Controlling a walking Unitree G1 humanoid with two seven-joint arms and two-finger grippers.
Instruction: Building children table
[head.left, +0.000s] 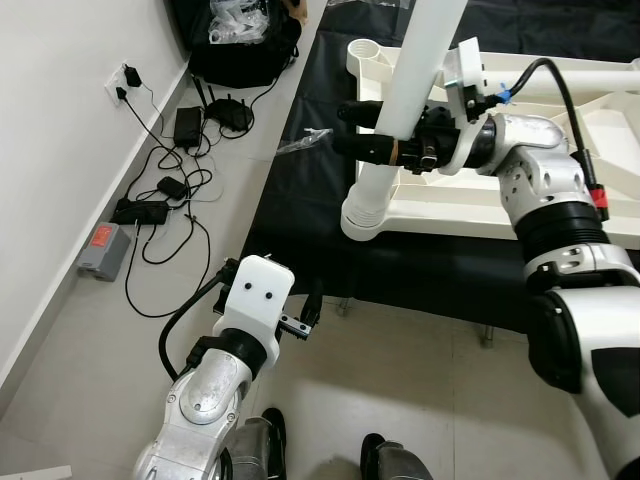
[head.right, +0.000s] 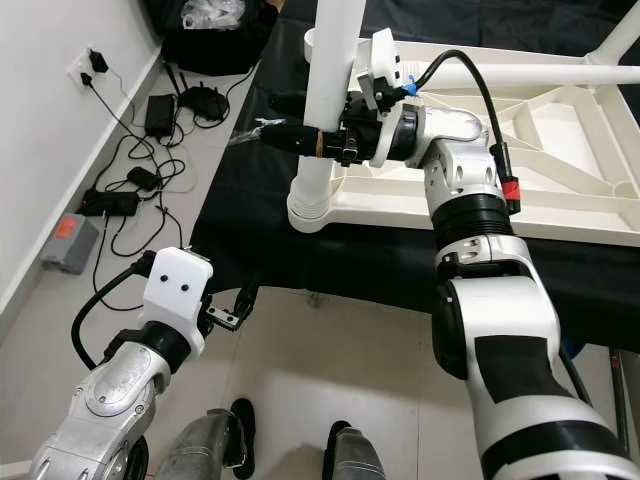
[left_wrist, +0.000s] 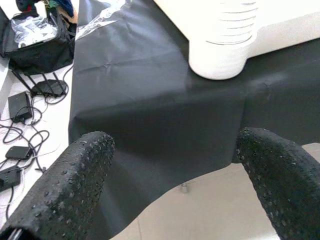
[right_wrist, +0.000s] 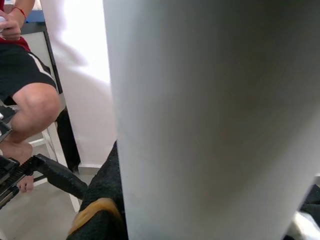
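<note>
Gripping: right gripper (head.left: 385, 130) has its black fingers pressed together on the white table leg (head.left: 415, 70), partway up the tube – prob. to steady or turn it in its socket.
Leg position: upright, its ribbed lower end seated in the near-left corner socket (head.left: 367, 215) of the tabletop (head.left: 520, 215). Judged mid-assembly; whether it's fully seated can't be told.
Tabletop: white, upside down, ribs facing up, lying on a black cloth (head.left: 300, 210) – underside up so the legs can go in from above. A 2nd socket (head.left: 362, 50) sits at the far-left corner; a white leg or bar (head.right: 520, 72) lies along the far edge.
Left gripper: left gripper (head.left: 300, 318) hangs low near the robot's body, fingers (left_wrist: 75, 180) spread w/ nothing between – idle, aimed toward the cloth's near edge.
Edges: the worked corner sits close to the cloth's near edge, so the arm reaches in from the right over the near part of the top.
Open room: bare tile floor (head.left: 400, 400) near the robot. Left side is cluttered – cables and adapters (head.left: 165, 190), a black bag (head.left: 240, 40) by the wall.
Person: a seated person's leg (right_wrist: 35, 105) shows beyond the tube in the right wrist view – worth keeping any swing of the leg modest.
</note>
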